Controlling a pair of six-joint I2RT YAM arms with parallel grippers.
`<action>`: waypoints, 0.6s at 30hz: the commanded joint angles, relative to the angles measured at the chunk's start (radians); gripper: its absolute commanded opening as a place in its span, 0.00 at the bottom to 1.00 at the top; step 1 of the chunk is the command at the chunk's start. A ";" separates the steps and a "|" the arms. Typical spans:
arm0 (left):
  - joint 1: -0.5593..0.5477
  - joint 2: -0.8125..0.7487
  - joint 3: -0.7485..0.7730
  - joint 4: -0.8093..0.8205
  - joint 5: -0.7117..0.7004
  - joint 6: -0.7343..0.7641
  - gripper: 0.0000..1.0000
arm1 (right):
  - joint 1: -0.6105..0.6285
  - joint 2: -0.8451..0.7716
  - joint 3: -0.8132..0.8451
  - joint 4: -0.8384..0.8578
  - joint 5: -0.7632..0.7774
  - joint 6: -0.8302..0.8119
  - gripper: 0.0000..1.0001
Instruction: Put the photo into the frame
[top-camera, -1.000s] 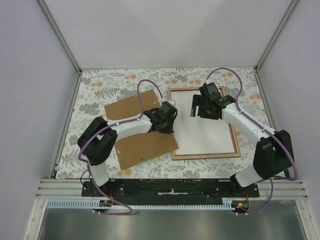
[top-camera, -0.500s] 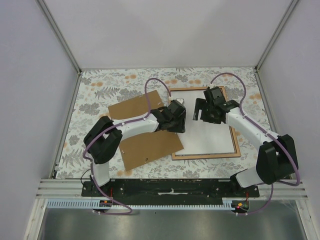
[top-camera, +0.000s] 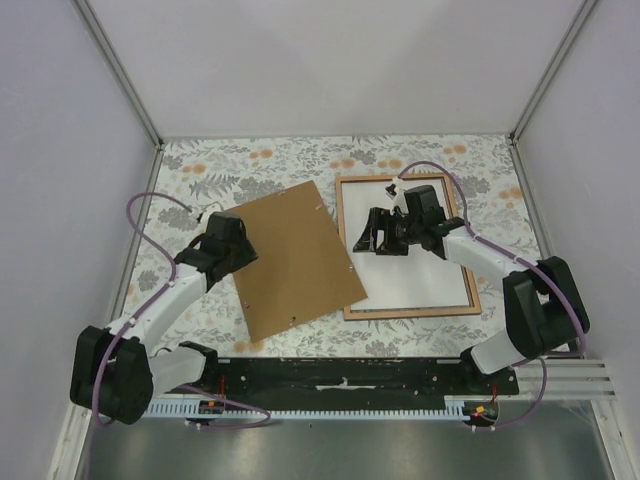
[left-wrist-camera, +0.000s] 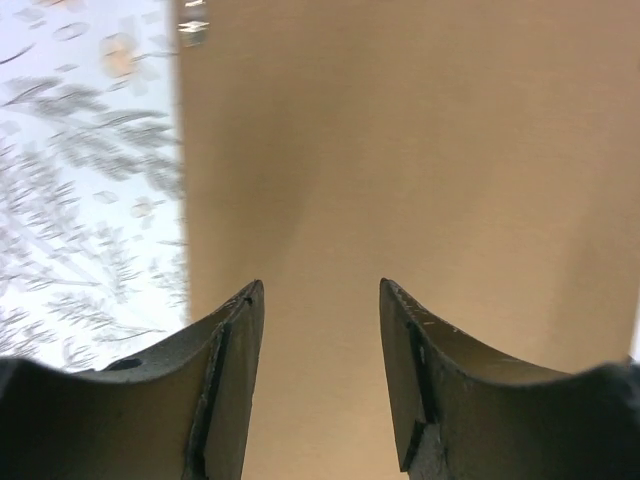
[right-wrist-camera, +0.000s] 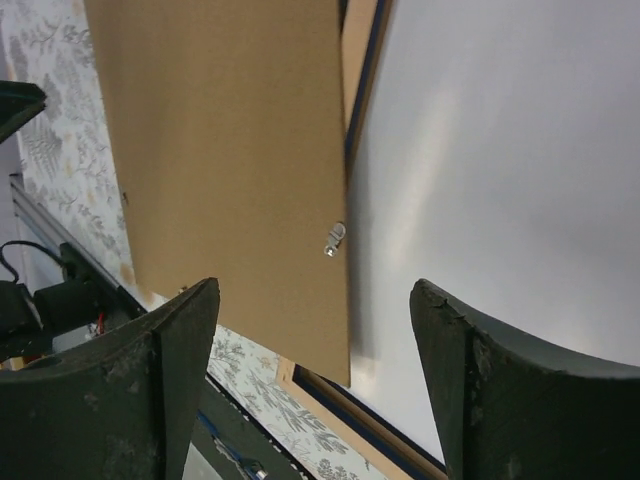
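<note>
Photo lay white side up inside the frame; both tools were spread and empty.

The photo rested reverse up within the wood-coloured border of the frame on the floral counter. The brown fibreboard backing panel lay askew beside it, its right edge overlapping the frame's left rail and apparently a sliver of the photo too. The left tool hovered over the panel's left part, fingers apart. The right tool hung above the photo's left portion, fingers wide apart.
</note>
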 joint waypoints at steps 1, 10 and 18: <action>0.136 -0.030 -0.098 0.005 0.028 -0.032 0.53 | 0.004 0.051 -0.007 0.176 -0.172 0.013 0.84; 0.245 -0.011 -0.184 0.079 0.101 -0.019 0.46 | 0.023 0.149 0.006 0.216 -0.196 0.023 0.81; 0.260 0.016 -0.198 0.109 0.125 -0.015 0.44 | 0.042 0.217 0.026 0.221 -0.184 0.024 0.80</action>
